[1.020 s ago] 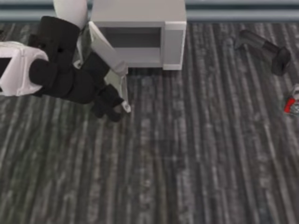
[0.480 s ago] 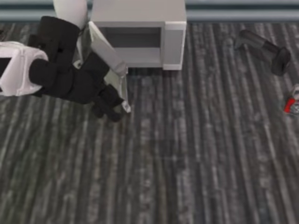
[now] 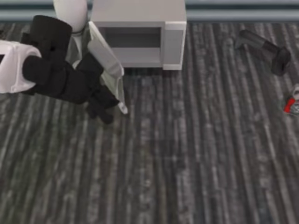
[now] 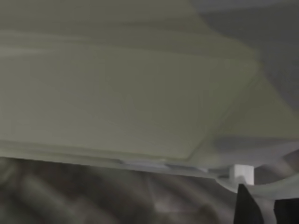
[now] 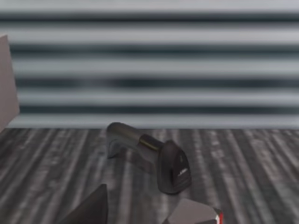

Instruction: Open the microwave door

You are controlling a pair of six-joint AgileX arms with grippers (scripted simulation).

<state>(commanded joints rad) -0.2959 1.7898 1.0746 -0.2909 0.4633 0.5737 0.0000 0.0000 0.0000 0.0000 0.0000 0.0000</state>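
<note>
The light grey microwave (image 3: 140,11) stands at the table's far edge, left of centre, with its cavity showing. The microwave door (image 3: 106,58) is swung out toward the left and front on its left hinge. My left gripper (image 3: 114,106) is shut on the white handle (image 3: 122,108) at the door's free edge. In the left wrist view the door panel (image 4: 117,93) fills the picture, and the left gripper (image 4: 266,207) has its dark fingers around the pale handle (image 4: 243,173). Only one dark finger (image 5: 91,209) of my right gripper shows, set wide, with nothing held.
A dark handheld scanner (image 3: 264,49) lies at the back right, also the scanner (image 5: 159,156) in the right wrist view. A small grey and red object (image 3: 290,105) sits at the right edge. Striped dark tabletop (image 3: 187,158) stretches across the front.
The door has swung a little further open to the left. My left gripper moved left and slightly to the front with the handle.
</note>
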